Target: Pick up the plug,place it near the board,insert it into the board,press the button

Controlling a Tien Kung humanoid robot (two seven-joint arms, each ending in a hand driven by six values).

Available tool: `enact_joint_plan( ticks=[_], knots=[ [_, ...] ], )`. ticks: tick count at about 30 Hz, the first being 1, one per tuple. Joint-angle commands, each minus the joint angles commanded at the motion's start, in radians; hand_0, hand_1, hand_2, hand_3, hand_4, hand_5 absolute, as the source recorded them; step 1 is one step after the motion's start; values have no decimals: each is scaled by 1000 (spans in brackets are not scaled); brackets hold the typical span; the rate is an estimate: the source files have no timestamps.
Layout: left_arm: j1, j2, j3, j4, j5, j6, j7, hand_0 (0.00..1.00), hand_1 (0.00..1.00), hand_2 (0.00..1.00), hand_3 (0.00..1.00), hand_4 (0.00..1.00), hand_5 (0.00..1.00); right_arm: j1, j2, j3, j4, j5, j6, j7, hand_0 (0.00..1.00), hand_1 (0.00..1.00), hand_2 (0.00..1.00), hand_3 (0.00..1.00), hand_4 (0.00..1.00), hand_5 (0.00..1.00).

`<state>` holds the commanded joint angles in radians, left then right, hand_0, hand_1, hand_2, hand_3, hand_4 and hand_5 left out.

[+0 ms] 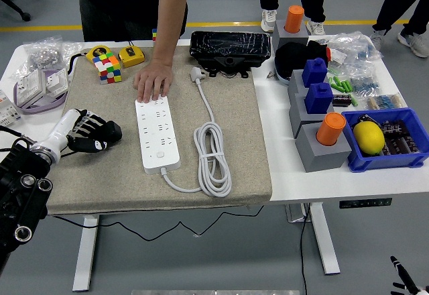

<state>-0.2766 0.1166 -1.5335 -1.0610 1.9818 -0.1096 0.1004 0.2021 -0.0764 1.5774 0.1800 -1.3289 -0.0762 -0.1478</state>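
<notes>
The long white plastic power strip (158, 134) is laid lengthwise on the grey felt mat (100, 181). On the strip's far end a person's hand (153, 82) is rested. Just right of the strip the coiled white cable (213, 157) is placed, with the white plug (197, 74) behind the coil, near the strip's far right corner. Left of the strip, the robot's black left hand (94, 134) is rested on the mat. Behind and left of the strip the multicoloured puzzle cube (108, 66) is set. Well to the strip's right, off the mat, the blue plastic bin (402, 157) is found.
</notes>
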Motion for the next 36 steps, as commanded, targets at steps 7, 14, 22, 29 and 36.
enact_joint_plan(
  ticks=[7,14,22,29,36],
  knots=[
    [-3,0,1,-5,31,4,8,432,549,472,546,796,2,2,-1,1,0,1,0,0,993,869,803,843,998,998],
    [-4,2,3,-8,39,2,6,411,541,479,534,787,2,2,-1,1,0,1,-1,0,993,868,803,844,998,998],
    [-6,7,14,-15,26,-3,-1,383,534,451,516,758,2,1,-1,1,0,2,-1,0,993,869,803,844,998,998],
    [-21,19,37,-41,6,-2,-2,380,533,446,511,747,2,2,-2,1,0,4,-1,0,993,869,803,844,998,998],
    [-35,34,80,-75,-18,-12,8,393,530,403,460,637,2,1,-1,1,0,7,-2,2,993,869,803,843,998,998]
  ],
)
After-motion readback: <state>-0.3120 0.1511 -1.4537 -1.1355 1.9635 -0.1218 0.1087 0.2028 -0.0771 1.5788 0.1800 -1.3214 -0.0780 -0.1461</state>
